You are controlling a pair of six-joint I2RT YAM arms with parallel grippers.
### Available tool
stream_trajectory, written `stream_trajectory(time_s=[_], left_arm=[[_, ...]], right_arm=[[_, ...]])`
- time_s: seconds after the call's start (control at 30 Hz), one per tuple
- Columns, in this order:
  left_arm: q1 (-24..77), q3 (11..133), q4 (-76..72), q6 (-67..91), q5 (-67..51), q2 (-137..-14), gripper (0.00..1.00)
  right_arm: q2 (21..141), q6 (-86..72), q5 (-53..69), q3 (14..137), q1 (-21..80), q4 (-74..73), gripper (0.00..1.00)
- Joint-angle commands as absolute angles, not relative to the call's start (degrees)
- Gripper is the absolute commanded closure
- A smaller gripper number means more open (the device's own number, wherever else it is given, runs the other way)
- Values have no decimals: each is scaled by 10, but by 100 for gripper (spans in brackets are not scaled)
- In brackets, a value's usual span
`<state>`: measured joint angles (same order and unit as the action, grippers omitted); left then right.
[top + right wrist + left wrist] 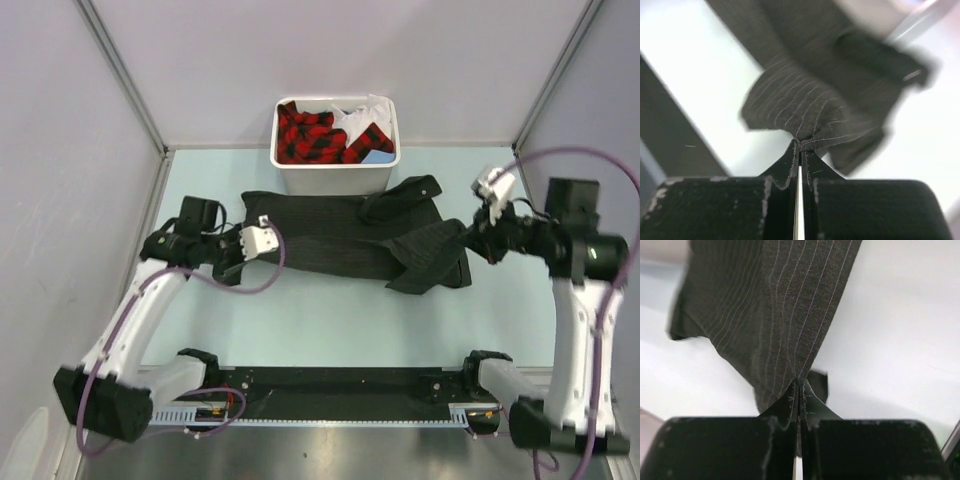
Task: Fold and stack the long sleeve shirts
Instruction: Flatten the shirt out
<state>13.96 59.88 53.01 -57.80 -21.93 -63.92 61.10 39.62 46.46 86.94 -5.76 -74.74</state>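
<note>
A dark pinstriped long sleeve shirt (340,235) lies spread across the middle of the table, bunched and folded over on its right side. My left gripper (232,252) is shut on the shirt's left edge, the striped cloth (775,320) fanning out from the pinched fingertips (799,387). My right gripper (468,238) is shut on the shirt's right edge, where gathered cloth (810,107) puckers at the fingertips (801,146). Both pinch points are raised above the table.
A white bin (335,145) stands right behind the shirt, holding a red-and-black plaid garment (310,132) and some white and blue cloth. Grey walls close in the pale table (330,320) on three sides. A black rail (330,385) runs along the near edge.
</note>
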Motion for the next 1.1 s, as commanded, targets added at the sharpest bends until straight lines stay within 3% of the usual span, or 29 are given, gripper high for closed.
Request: stream_trajectory(time_s=[0.0,0.03,0.07,0.13,0.17,0.2,0.23,0.33,0.43,0.57,0.77,0.83,0.93,1.07], left_arm=[[152,567,630,-691,-290,-506,99],[156,554,643,-709,-294,-457,96],[164,540,668,-753,-299,-434,78],[166,491,694,-810,-302,-384,59],[166,474,700,-841,-293,-340,34],[166,439,700,-852,-282,-313,30],[166,423,694,-866,-272,-290,26],[166,374,672,-854,-227,-216,24],[165,359,644,-814,-214,-188,23],[165,396,578,-709,-219,-255,19],[166,589,700,-642,-299,-638,25],[165,626,733,-633,-310,-740,16],[170,631,695,-637,-304,-776,9],[194,607,707,-664,-289,-818,12]], right_arm=[[427,574,444,885,-59,-856,100],[397,607,446,874,-59,-868,100],[364,640,439,858,-58,-868,98],[253,685,426,797,-57,-867,87],[213,733,407,772,-56,-868,71],[179,754,396,733,-54,-867,58],[111,773,375,710,-51,-865,27],[42,732,323,648,-33,-777,2],[86,619,266,643,-25,-703,0],[280,509,240,669,-17,-675,0],[548,510,409,752,-8,-816,11],[647,513,390,759,-7,-830,16],[734,521,384,749,-12,-804,19],[796,470,367,723,-12,-735,21]])
